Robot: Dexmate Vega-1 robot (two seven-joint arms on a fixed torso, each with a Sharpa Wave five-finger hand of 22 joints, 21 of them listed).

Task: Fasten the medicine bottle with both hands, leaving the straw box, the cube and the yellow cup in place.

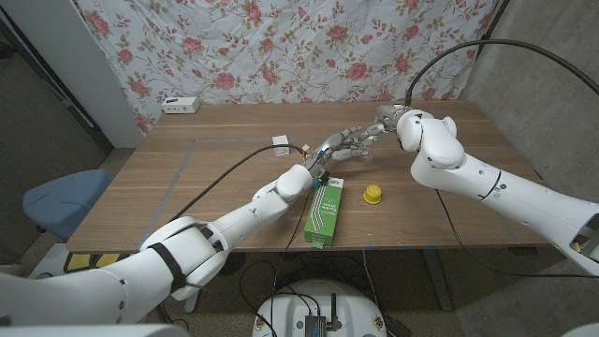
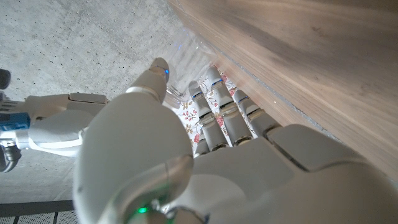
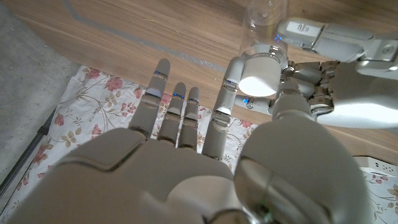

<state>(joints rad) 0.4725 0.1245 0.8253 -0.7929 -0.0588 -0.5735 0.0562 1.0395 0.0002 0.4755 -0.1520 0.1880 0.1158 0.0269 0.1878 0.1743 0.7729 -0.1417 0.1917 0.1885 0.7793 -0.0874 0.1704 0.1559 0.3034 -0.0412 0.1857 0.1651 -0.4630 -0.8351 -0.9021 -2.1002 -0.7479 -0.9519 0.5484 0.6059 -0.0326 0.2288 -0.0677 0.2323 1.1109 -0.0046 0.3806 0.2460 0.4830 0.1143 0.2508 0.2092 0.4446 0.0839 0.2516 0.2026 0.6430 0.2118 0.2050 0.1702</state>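
Note:
The medicine bottle [image 3: 263,22] is clear with a white cap [image 3: 260,76]; it is held above the middle of the table where both hands meet. My left hand [image 1: 316,161] grips the bottle's body, and its fingers [image 2: 217,112] curl around the clear plastic. My right hand [image 1: 361,139] comes in from the far right; its thumb and a finger [image 3: 227,93] are opening around the cap while the other fingers stay spread. The green straw box [image 1: 323,212] lies under my left wrist. A small yellow cup [image 1: 372,194] sits right of it. The white cube [image 1: 280,142] rests left of the hands.
A white power strip [image 1: 181,105] lies at the table's back left corner. A flowered cloth [image 1: 309,47] hangs behind the table [image 1: 225,159]. A blue stool [image 1: 58,201] stands off the left edge. A black cable [image 1: 220,178] crosses the tabletop to my left hand.

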